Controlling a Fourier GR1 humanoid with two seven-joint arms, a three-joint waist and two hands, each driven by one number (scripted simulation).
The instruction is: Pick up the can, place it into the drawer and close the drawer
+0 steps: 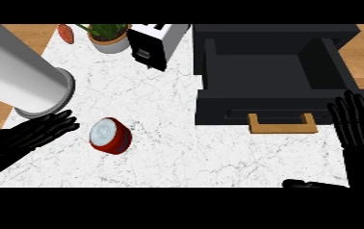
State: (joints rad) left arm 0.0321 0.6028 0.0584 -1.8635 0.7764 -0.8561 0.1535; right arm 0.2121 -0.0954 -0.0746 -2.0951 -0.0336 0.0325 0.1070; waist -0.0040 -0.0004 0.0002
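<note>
A red can [110,135] with a silver top stands on the white marble counter [177,146], left of centre. My left hand [32,135] lies flat just left of the can, fingers straight and pointing at it, a small gap between them. The black drawer [274,74] stands pulled out at the upper right, its inside empty, with a wooden handle [282,123] on its front. My right hand [350,120] shows at the right edge, open, fingers up, beside the drawer's front corner.
A large grey cylinder [32,81] leans over the counter's left edge above my left hand. At the back stand a potted plant [109,37] and a black and white toaster [156,43]. Wooden floor shows past the counter's edges.
</note>
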